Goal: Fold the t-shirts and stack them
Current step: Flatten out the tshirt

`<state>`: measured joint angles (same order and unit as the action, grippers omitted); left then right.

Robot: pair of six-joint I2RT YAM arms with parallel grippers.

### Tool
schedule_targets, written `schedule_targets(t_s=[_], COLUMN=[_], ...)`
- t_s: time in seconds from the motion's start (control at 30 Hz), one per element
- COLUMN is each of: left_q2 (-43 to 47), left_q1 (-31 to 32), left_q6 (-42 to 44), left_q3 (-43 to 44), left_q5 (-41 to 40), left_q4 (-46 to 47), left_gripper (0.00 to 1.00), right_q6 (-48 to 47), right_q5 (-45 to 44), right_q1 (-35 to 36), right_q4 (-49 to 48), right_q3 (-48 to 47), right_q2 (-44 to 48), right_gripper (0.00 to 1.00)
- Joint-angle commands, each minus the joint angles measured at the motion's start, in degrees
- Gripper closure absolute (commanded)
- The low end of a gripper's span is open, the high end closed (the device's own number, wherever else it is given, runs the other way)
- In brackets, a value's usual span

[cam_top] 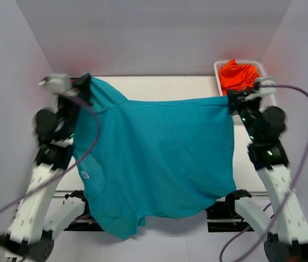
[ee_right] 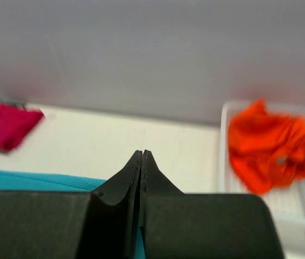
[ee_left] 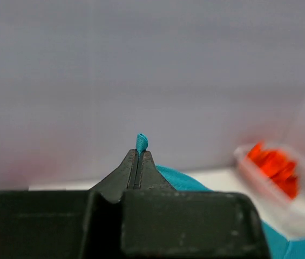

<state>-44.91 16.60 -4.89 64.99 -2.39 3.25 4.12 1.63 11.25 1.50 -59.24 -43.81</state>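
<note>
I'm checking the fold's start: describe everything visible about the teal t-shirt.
The teal t-shirt is plain, soft and cotton-like, short-sleeved, with a small white label near its collar. It hangs spread out above the table, pinched along its top edge by the shut jaws of the left gripper and right gripper.

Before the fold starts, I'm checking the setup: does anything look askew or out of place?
The teal t-shirt, held up by the left gripper and right gripper, hangs lopsided: its left side droops lower than its right. The orange t-shirt lies crumpled, unfolded, in the white basket.
</note>
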Motion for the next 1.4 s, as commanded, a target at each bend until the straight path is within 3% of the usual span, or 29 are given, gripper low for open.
schedule_targets(t_s=[0.0,0.17,0.3,0.53,0.83,0.93,1.2,1.23,1.27,1.3,1.33,1.37], left_q2=[-8.34,-25.97,-39.33,-56.66,-78.04,-83.21,-99.82,-101.24,-102.56,-103.53,-104.06,-103.46], left_q1=[-0.16,-0.69,-0.69,-2.36,-4.65,-5.7,-7.99,-7.99,-7.99,-7.99,-8.51,-8.51], left_q6=[0.58,0.41,-0.12,-2.06,-3.11,-2.59,-0.12,-0.12,-0.12,-0.12,0.4,0.4], left_q3=[-6.09,-10.15,-7.08,0.39,23.41,29.39,55.22,60.55,63.13,65.24,67.7,67.72], left_q5=[-8.41,-10.17,-12.46,-10.53,-7.8,-7.8,-4.2,-3.5,-3.5,-3.5,-2.8,-2.79], left_q4=[4.28,8.8,9.32,9.67,4.49,3.44,-2.8,-3.42,-4.2,-4.82,-4.83,-4.83], left_gripper=[1.0,1.0,1.0,1.0,1.0,1.0,0.99,0.92,0.78,0.28,0.0,0.0], right_q6=[3.87,7.57,7.66,8.01,8.8,8.45,6.78,6.17,5.9,5.03,3.72,2.22], right_q5=[-3.48,-3.31,-0.51,-0.48,-4.26,-5.93,-6.46,-6.98,-7.16,-7.51,-7.34,-6.91], right_q1=[-0.44,-0.61,-0.61,-0.52,-0.7,-0.79,-1.31,-1.23,-1.4,-1.31,-1.31,-1.4], right_q4=[-8.61,-13.71,-14.15,-14.41,-14.85,-13.11,-12.57,-12.4,-12.22,-10.83,-10.2,-8.2], right_q3=[7.45,9.32,4.15,-2.71,-15.19,-21.25,-42.05,-43.75,-45.5,-51.44,-53.5,-55.35], right_q2=[-8.19,-22.26,-38.16,-52.86,-66.91,-73.14,-86.33,-87.4,-88.54,-91.6,-92.76,-93.47], right_gripper=[1.0,1.0,1.0,1.0,1.0,1.0,1.0,1.0,1.0,0.91,0.79,0.7])
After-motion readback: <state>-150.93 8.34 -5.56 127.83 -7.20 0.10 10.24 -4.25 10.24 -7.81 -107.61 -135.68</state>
